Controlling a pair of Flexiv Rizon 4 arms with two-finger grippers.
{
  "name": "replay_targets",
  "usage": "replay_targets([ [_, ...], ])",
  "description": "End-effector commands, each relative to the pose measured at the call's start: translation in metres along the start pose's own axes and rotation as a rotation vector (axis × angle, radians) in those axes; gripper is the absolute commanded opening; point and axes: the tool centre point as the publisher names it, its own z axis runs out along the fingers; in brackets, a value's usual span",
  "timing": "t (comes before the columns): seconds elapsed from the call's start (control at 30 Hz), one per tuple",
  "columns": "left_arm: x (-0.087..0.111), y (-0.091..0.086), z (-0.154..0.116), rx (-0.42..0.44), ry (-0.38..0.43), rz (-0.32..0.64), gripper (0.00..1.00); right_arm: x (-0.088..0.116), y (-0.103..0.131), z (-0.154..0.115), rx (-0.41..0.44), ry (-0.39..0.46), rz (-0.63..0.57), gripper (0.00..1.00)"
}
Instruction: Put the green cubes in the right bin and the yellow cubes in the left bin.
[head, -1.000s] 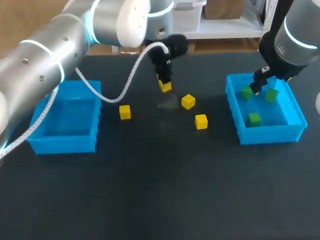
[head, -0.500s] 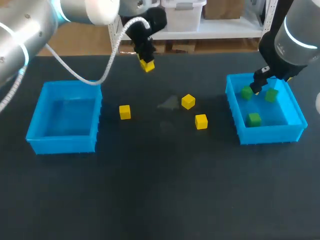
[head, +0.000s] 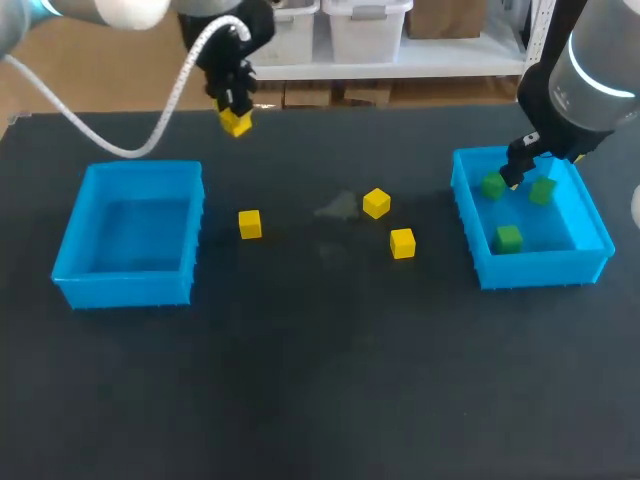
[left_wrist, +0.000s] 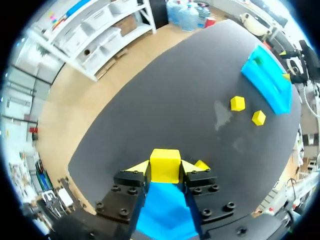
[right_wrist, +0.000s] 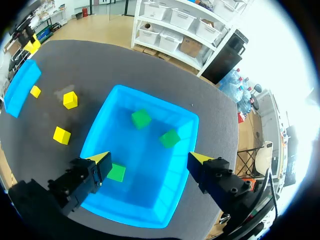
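My left gripper (head: 236, 112) is shut on a yellow cube (head: 237, 125) and hangs high over the table's back edge, behind and right of the left blue bin (head: 125, 285). In the left wrist view the cube (left_wrist: 165, 165) sits between the fingers with the bin (left_wrist: 165, 217) below. Three yellow cubes (head: 250, 224) (head: 376, 203) (head: 402, 243) lie mid-table. The right blue bin (head: 540, 268) holds three green cubes (head: 493, 185) (head: 543, 190) (head: 509, 238). My right gripper (right_wrist: 150, 160) stands open and holds nothing above that bin (right_wrist: 155, 100), over the green cubes (right_wrist: 141, 118).
A pale smudge (head: 338, 208) marks the dark tabletop beside the middle yellow cube. Both bins stand near the table's side edges. The left bin's inside shows no cubes in the head view.
My left arm has carried the yellow cube up and leftward, from the table's middle to behind the left bin. The right arm and all other cubes have stayed put.
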Motion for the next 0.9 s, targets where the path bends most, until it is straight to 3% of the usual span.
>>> replay_targets([
  [0.03, 0.058, 0.005, -0.005, -0.012, -0.263, -0.033, 0.0, 0.002, 0.0, 0.0, 0.002, -0.004, 0.001, 1.0],
  [0.47, 0.129, 0.023, -0.004, -0.037, -0.213, -0.163, 0.0, 0.002, 0.0, 0.0, 0.002, -0.004, 0.001, 1.0],
  [0.9, 0.166, 0.009, 0.017, -0.012, -0.145, -0.22, 0.0, 0.002, 0.0, 0.0, 0.002, -0.004, 0.001, 1.0],
])
